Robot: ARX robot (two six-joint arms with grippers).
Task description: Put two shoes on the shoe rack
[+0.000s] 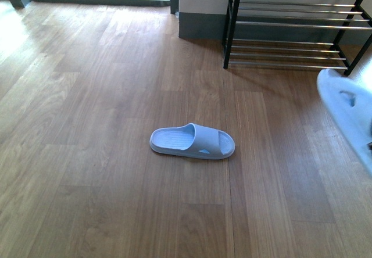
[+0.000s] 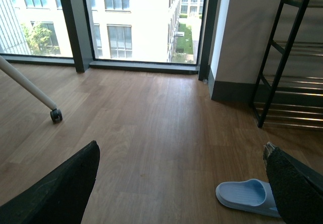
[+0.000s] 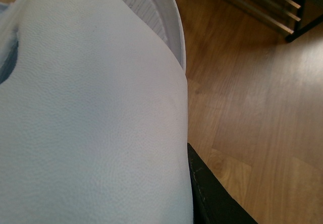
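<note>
1. One pale blue slide (image 1: 192,141) lies flat on the wooden floor (image 1: 87,124), near the middle of the front view. Its open toe points toward the robot's right.
2. The second slide (image 1: 349,113) shows blurred at the right edge of the front view, raised off the floor and close to the camera. It fills most of the right wrist view.
3. The right fingers (image 3: 212,193) grip this second slide. Only one dark finger is visible, pressed against the slide's edge.
4. The left fingers (image 2: 55,188) are spread wide apart with nothing between them, above bare floor. The slide on the floor appears just beside one of them.
5. The shoe rack (image 1: 290,22) stands against the wall, beyond the floor slide and to the robot's right. Both slides are apart from it.
</note>
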